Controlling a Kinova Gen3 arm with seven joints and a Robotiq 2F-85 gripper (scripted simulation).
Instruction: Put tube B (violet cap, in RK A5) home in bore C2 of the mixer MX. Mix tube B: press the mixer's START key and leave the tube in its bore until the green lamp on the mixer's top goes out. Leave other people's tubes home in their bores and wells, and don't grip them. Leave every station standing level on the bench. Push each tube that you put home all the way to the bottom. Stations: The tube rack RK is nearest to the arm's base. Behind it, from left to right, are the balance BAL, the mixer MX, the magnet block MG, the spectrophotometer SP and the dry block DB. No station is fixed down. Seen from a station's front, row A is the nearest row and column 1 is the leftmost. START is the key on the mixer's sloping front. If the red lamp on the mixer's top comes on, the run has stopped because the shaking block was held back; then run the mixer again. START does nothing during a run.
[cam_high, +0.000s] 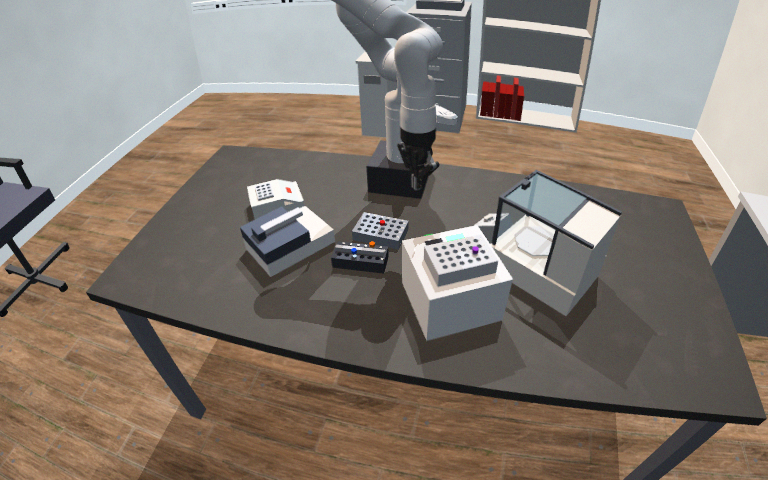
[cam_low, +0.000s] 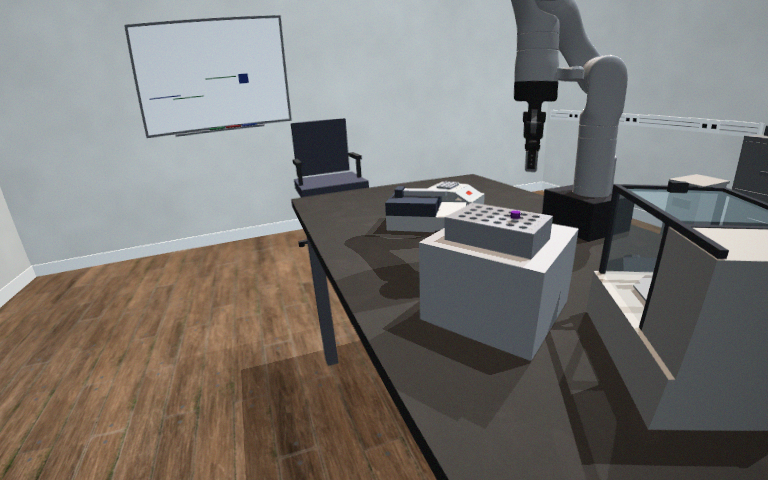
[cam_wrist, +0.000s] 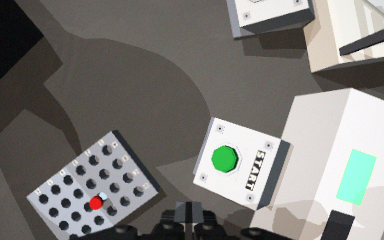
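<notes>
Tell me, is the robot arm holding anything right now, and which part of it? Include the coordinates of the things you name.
Nothing is held: the black two-fingered tool (cam_high: 417, 185) (cam_low: 531, 168) (cam_wrist: 188, 218) is shut, with nothing between its fingertips.

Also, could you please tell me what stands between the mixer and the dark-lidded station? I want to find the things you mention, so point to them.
The dark magnet block (cam_high: 357, 263), with blue (cam_high: 353, 250) and orange (cam_high: 372, 243) caps, stands between the mixer (cam_high: 464, 308) (cam_low: 481, 300) (cam_wrist: 322, 127) and dark-lidded station (cam_high: 286, 242) (cam_low: 413, 207), as the top view shows.
</notes>
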